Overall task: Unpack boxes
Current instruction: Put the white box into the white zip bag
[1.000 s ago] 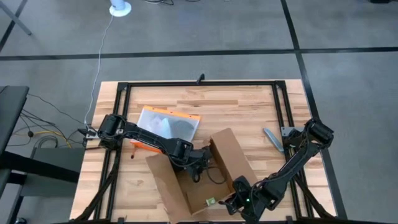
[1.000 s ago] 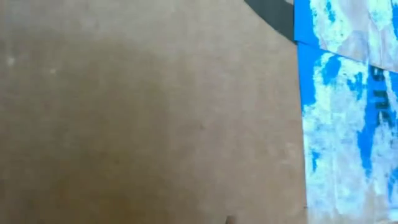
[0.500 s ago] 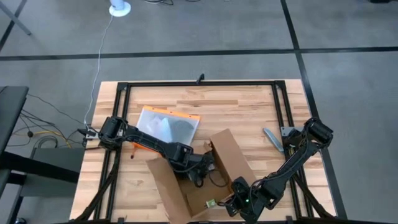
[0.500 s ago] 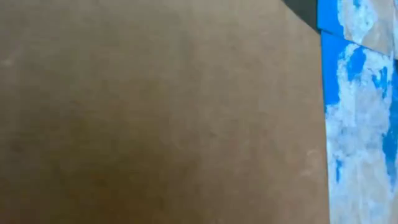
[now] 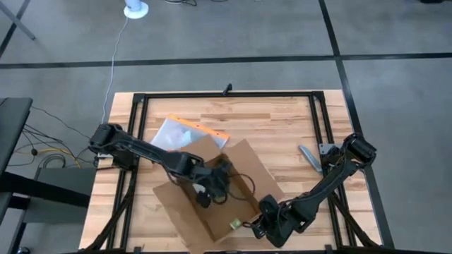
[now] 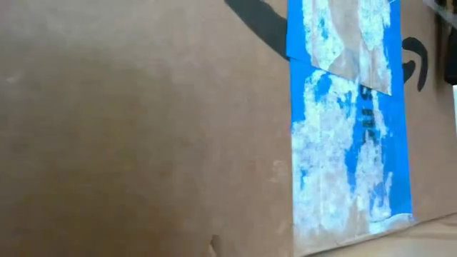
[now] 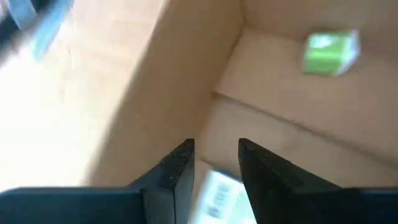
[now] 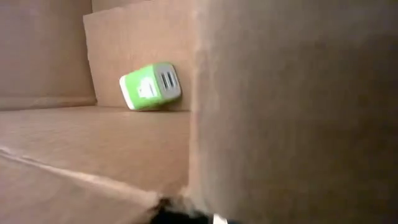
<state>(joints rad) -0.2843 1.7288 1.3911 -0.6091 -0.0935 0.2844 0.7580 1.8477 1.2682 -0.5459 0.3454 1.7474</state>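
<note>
High view: the cardboard box point(image 5: 212, 194) lies open on the wooden table point(image 5: 282, 127), at the near middle, its flaps spread and one flap lying over part of a clear pouch with an orange edge point(image 5: 185, 132) behind it. The left arm reaches from the table's left side into the open box; the left gripper point(image 5: 207, 192) is down inside it, next to a loop of black cable point(image 5: 236, 185). The right arm runs from the right edge toward the near side, with the right gripper point(image 5: 256, 227) at the box's near right corner. A small green cube point(image 5: 233, 225) sits inside the box just beside that gripper.

Left wrist view: the two dark fingers point(image 7: 177, 171) stand apart with nothing between them, pointing into the box interior. A white label with a barcode point(image 7: 217, 196) shows just beyond them, and the green cube point(image 7: 329, 51) rests farther in on the box floor.

Right wrist view: a box wall fills the near side; the green cube point(image 8: 151, 85) lies against an inner wall. Cannot tell whether the right claw is clenched or released.

Low view: the box's outer wall point(image 6: 143, 128) fills the picture, with a strip of blue-and-white tape point(image 6: 346, 143) and black printed marks.
</note>
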